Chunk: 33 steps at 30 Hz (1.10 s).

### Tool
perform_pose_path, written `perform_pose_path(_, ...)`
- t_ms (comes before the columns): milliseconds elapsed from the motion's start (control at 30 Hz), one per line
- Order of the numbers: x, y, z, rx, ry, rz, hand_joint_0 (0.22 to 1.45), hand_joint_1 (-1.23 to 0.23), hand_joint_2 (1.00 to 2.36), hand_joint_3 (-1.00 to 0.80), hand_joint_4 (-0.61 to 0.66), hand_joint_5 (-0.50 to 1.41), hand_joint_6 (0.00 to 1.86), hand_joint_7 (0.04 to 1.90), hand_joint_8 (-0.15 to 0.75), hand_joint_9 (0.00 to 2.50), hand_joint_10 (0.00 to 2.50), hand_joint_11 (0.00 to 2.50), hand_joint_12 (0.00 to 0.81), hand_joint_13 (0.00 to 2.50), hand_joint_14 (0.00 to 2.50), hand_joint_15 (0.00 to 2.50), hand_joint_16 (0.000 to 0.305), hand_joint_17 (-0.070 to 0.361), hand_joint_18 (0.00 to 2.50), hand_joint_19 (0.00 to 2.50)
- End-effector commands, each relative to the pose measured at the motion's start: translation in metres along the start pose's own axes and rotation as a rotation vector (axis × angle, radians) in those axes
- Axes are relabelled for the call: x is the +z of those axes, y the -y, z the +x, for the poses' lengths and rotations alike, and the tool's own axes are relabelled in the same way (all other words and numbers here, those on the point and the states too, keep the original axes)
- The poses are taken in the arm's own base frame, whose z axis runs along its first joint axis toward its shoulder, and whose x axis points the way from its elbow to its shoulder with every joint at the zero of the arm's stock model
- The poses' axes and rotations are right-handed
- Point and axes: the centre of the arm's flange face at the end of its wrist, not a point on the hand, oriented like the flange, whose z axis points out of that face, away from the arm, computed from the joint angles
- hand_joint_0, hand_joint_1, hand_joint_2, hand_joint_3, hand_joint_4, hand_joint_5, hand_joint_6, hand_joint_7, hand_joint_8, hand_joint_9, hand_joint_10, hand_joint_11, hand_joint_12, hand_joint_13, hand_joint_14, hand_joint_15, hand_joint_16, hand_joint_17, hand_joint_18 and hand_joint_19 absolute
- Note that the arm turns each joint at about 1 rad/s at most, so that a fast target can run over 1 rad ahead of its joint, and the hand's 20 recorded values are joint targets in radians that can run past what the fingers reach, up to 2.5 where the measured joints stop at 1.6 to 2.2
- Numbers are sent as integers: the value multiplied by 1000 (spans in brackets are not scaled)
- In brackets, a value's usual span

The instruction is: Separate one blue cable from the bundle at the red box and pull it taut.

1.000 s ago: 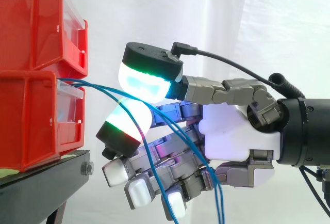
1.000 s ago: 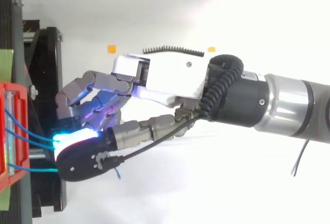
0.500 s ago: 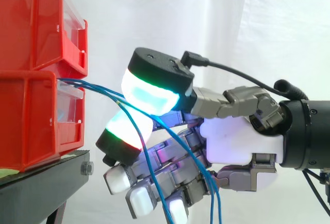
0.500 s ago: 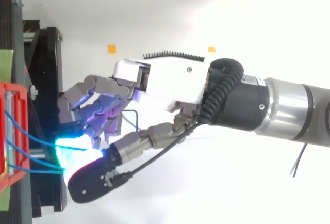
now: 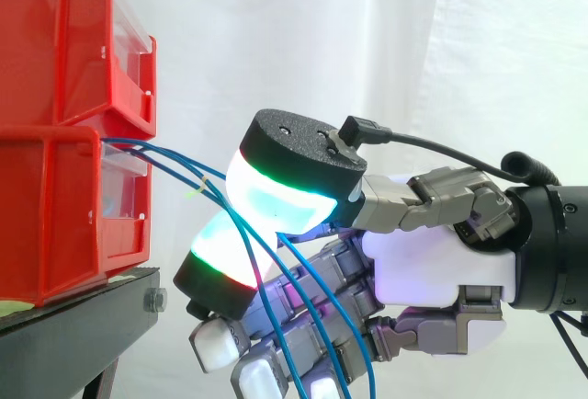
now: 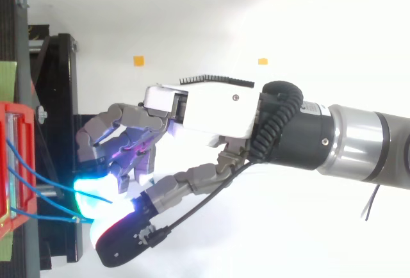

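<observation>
White curtain [image 5: 413,50] behind everything, plain and bright.

Nearest in the side view, blue cables [image 5: 175,155]: several thin strands leaving the front of the lower red box [image 5: 55,206] at the left edge. Bowed rightward to mid-frame, then dropping across the front of the hand [image 5: 432,270] toward the bottom edge. Slack throughout, none drawn straight.

Just behind them, fingers [image 5: 280,201] closed in a pinch at centre frame: cyan-white pad above, pressed toward a green-and-red-rimmed pad below, strands leading into the meeting point. Looks like a hold on the bundle. Number of strands inside the pinch, as against those merely crossing in front, impossible to tell. Other fingers curled near the bottom edge, cables draped over them.

From above, same pinch at lower left, strands from the box converging on the cyan glow, arm entering from the right edge.

Further back, red box under a second red bin [image 5: 55,40], both on the black stand [image 5: 64,335] at lower left.

Judged as mid-separation: grip made close to the box, sorting not yet finished, pull not begun. Next move probably calls for holding one strand alone between the pads, shedding the others, then drawing away toward the right of the frame until straight from box to pinch. Some risk of dragging the whole bundle along.
</observation>
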Motion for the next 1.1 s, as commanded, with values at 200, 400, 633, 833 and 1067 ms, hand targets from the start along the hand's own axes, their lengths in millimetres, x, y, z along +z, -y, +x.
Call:
perform_pose_path(200, -2, 1, 0, -3, -4, 16, 535, -568, 1000, -500, 318, -181, 868, 1098, 419, 991, 12, 843, 406, 913, 19, 580, 55, 124, 1027, 662)
perform_pose_path(400, -3, -1, -1, -3, -4, 25, 619, -522, 1000, -500, 294, -178, 860, 1111, 405, 992, 12, 827, 396, 911, 17, 590, 52, 117, 1009, 680)
perform_pose_path(633, -10, -16, -4, -17, -10, 52, 653, -768, 1006, -422, 291, -184, 859, 1138, 407, 969, 10, 860, 400, 899, 17, 591, 53, 118, 1005, 681)
perform_pose_path(833, -15, -23, -7, -24, -14, 72, 743, -948, 1000, -500, 296, -186, 869, 1148, 401, 961, 13, 885, 394, 901, 17, 582, 53, 118, 1022, 649)
perform_pose_path(1067, -15, -25, -6, -24, -14, 72, 711, -1030, 1000, -500, 304, -179, 870, 1191, 397, 956, 14, 904, 391, 906, 18, 580, 53, 119, 1034, 636)
